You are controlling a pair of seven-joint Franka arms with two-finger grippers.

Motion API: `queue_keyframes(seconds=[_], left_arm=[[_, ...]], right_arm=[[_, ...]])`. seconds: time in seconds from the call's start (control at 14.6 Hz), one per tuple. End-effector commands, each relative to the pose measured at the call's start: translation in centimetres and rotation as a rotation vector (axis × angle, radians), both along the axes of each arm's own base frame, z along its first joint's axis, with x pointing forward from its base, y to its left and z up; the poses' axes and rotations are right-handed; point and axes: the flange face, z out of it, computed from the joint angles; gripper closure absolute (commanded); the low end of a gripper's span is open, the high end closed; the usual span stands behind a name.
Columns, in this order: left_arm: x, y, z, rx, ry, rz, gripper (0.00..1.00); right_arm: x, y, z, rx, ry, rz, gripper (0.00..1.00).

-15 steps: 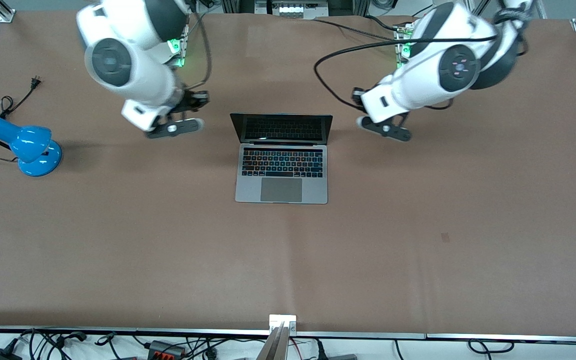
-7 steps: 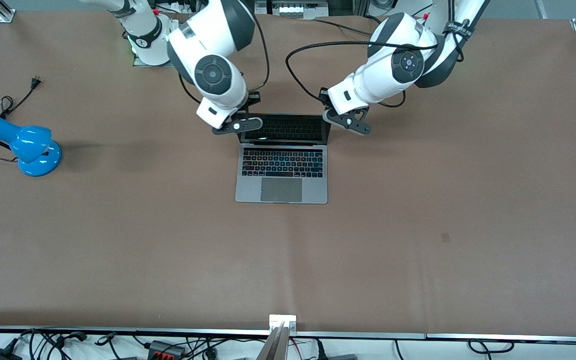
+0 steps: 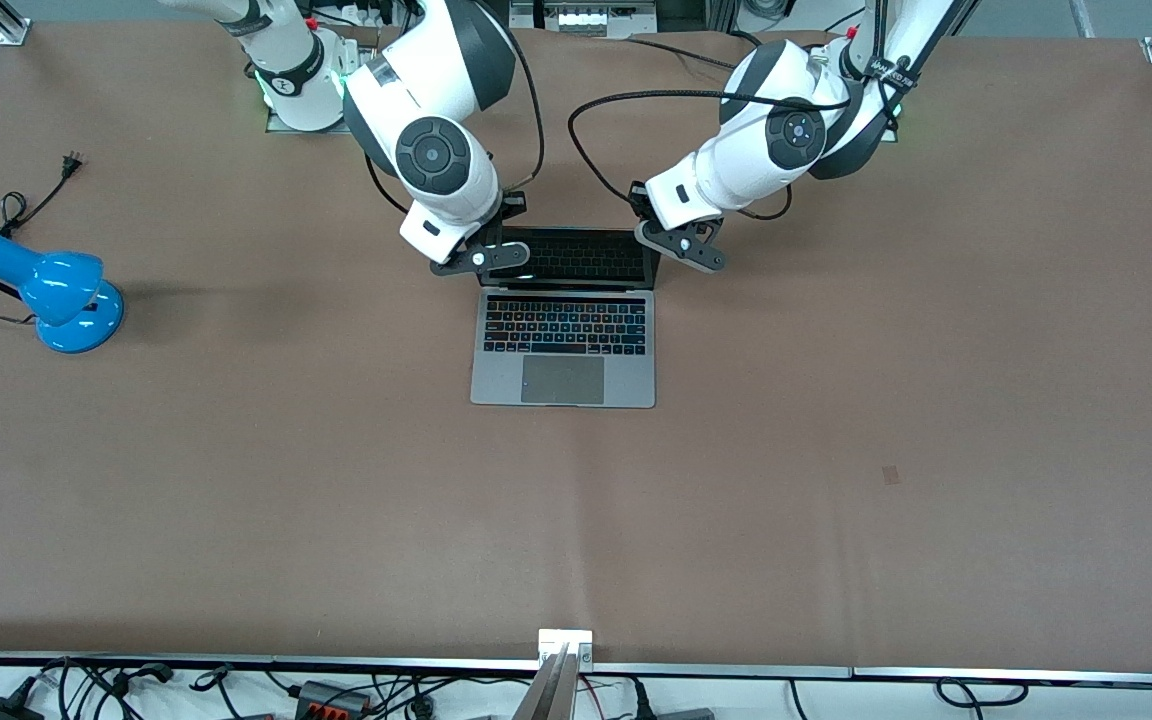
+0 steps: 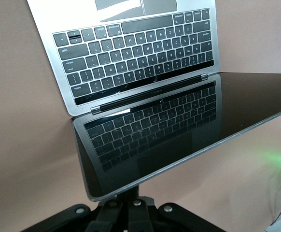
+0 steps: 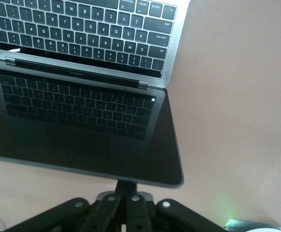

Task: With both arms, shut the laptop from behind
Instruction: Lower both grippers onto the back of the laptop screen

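The silver-grey laptop (image 3: pixel 564 345) stands open in the middle of the table, its dark screen (image 3: pixel 568 257) upright. It also shows in the left wrist view (image 4: pixel 135 58) and the right wrist view (image 5: pixel 82 43). My right gripper (image 3: pixel 481 258) is shut at the lid's top corner toward the right arm's end, and its joined fingers (image 5: pixel 131 186) disappear under the lid's edge. My left gripper (image 3: pixel 681 248) is shut at the lid's other top corner, and its joined fingers (image 4: pixel 130 195) are also hidden past the lid's edge. Neither gripper holds anything.
A blue desk lamp (image 3: pixel 56 290) with a black cord lies on the brown table (image 3: pixel 836 450) toward the right arm's end. Black cables (image 3: pixel 596 130) hang from both arms over the table above the laptop. Plugs and wires run along the table's front edge.
Both arms swung inward from either side of the laptop to its lid's two top corners. In the last half second they only crept a little closer. The lid looks unmoved.
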Motion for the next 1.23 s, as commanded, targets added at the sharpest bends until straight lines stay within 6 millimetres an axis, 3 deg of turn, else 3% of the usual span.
queue_keyframes(seconds=[0.0,0.41,0.75,1.17], left_arm=[[-0.3,-0.3,0.0,-0.028,-0.012,-0.013,1.00],[0.8,-0.4,-1.0,-0.047,-0.053,-0.009,1.00],[3.5,0.3,-3.6,-0.115,-0.185,-0.017,1.00],[5.4,0.4,-3.9,-0.139,-0.192,-0.012,1.00]], right_arm=[[0.9,0.0,-0.4,0.018,-0.010,-0.019,1.00],[3.0,0.5,-0.2,0.035,-0.046,-0.030,1.00],[5.3,1.2,-2.0,0.020,-0.068,-0.029,1.00],[7.8,0.3,-2.3,0.058,-0.139,-0.051,1.00]])
